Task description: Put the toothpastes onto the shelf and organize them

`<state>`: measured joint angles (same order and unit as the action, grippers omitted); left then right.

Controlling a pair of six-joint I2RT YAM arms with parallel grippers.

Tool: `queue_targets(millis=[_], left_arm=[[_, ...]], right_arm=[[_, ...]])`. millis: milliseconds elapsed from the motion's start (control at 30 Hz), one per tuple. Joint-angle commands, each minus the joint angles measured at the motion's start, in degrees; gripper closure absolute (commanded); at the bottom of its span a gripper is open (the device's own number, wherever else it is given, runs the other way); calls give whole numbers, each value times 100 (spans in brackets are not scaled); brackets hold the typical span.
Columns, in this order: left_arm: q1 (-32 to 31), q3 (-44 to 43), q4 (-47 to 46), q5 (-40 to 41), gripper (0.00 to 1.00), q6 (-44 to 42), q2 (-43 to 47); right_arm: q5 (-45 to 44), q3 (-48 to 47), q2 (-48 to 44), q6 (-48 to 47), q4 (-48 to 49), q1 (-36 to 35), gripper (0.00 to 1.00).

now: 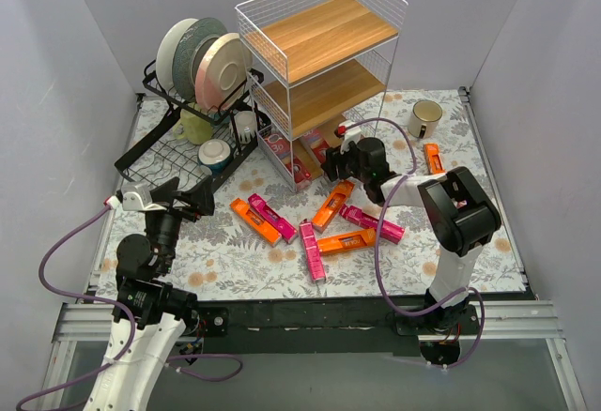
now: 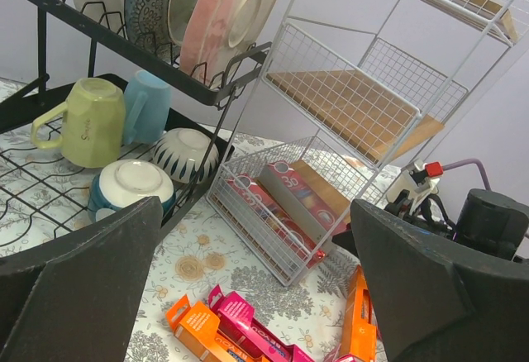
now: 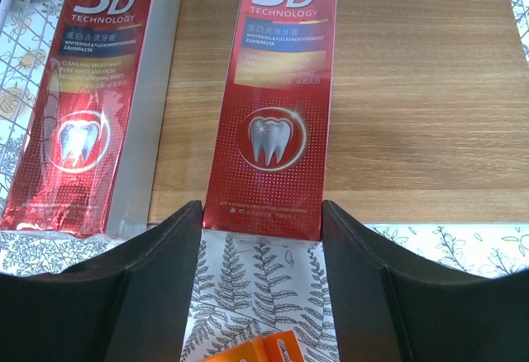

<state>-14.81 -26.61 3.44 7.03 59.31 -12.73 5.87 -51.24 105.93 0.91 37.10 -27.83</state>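
The glossy dark red rectangular carton [image 3: 273, 106] reads "3D PLUS TECHNOLOGY" and "ZAHNPASTA". The second dark red carton [image 3: 83, 106] beside it reads likewise.

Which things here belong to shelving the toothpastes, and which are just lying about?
Job: white wire shelf with wooden boards; dark red toothpaste cartons on its bottom board; loose orange and magenta-pink cartons.
Lying about: black wire dish rack with plates; cream mug; pale green mug.

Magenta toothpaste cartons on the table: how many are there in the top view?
3: left carton, left of centre; middle carton, nearest the front edge; right carton, right of centre. Others may be hidden.
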Motion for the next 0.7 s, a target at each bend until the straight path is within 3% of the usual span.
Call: queue_targets(millis=[0, 333, 667], left_arm=[[-22, -37, 34, -43, 2, -95, -72], [-22, -46, 34, -44, 2, -95, -54], [-22, -37, 25, -9, 2, -95, 86]], right_arm=[[28, -175, 86, -275, -159, 111, 37], [169, -298, 121, -337, -256, 199, 36], [125, -70, -713, -284, -510, 199, 16]])
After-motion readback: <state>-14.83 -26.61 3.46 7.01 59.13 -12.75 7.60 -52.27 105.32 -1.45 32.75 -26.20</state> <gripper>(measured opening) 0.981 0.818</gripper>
